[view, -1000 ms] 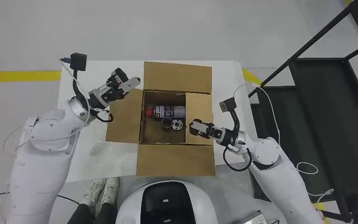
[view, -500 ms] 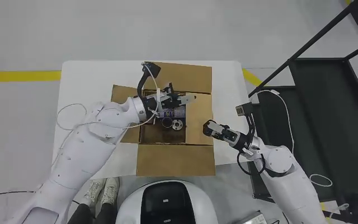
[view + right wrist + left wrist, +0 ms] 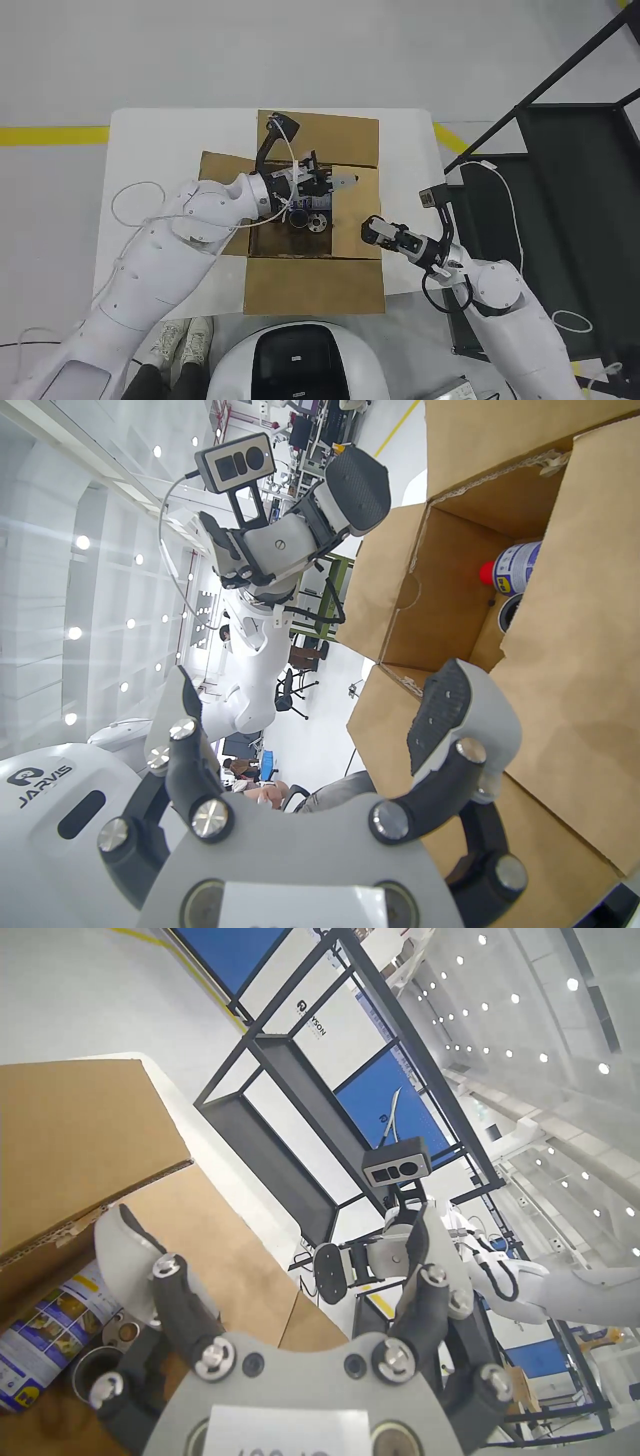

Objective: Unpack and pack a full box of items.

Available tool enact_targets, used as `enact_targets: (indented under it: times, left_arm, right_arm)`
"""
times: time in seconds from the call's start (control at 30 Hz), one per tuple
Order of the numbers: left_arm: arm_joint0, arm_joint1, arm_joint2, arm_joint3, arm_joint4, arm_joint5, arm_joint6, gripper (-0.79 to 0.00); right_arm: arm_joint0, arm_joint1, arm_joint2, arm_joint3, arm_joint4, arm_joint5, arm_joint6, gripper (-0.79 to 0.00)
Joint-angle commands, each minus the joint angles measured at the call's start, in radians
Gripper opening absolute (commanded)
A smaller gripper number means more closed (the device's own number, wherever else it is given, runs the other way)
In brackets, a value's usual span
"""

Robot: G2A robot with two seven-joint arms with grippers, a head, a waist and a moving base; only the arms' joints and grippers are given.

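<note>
Left gripper, fingers apart, over the open box, placed to take the spray can; right gripper, likewise apart, clear at box's 4 o'clock

- White left arm stretches forward and inward; its grey-and-black two-finger left gripper holds its jaws wide apart.
- White right arm is bent at the elbow; its matching right gripper points inward, jaws apart.

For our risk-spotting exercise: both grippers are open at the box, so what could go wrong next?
The spray can lies on its side beside a metal tin; the left gripper may slip on it or knock the tin. The right gripper sits near the box flap and might snag it.
</note>
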Motion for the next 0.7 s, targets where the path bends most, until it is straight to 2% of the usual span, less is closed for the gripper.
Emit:
enact_targets:
  times: [0.0,0.13,0.37,0.5,0.67]
  left_arm:
    - [0.011,-0.001,0.001,-0.001,-0.015,0.008,0.006,0.0]
    - [0.006,-0.018,0.035,0.038,-0.09,0.058,-0.034,0.0]
    - [-0.05,-0.068,0.129,0.219,0.02,0.124,0.084,0.0]
    - [-0.06,-0.096,0.159,0.301,-0.04,0.101,0.095,0.0]
    - [-0.089,-0.151,0.217,0.425,-0.124,0.046,0.118,0.0]
  right_arm:
    - [0.001,0.0,-0.006,-0.005,-0.007,0.008,-0.003,0.0]
    - [0.006,0.0,-0.019,-0.015,-0.03,0.025,-0.003,0.0]
    - [-0.025,0.005,0.009,-0.029,-0.017,0.022,0.024,0.0]
    - [-0.034,0.008,0.017,-0.029,-0.006,0.028,0.051,0.0]
    - [-0.029,0.011,0.008,-0.038,-0.018,0.044,0.079,0.0]
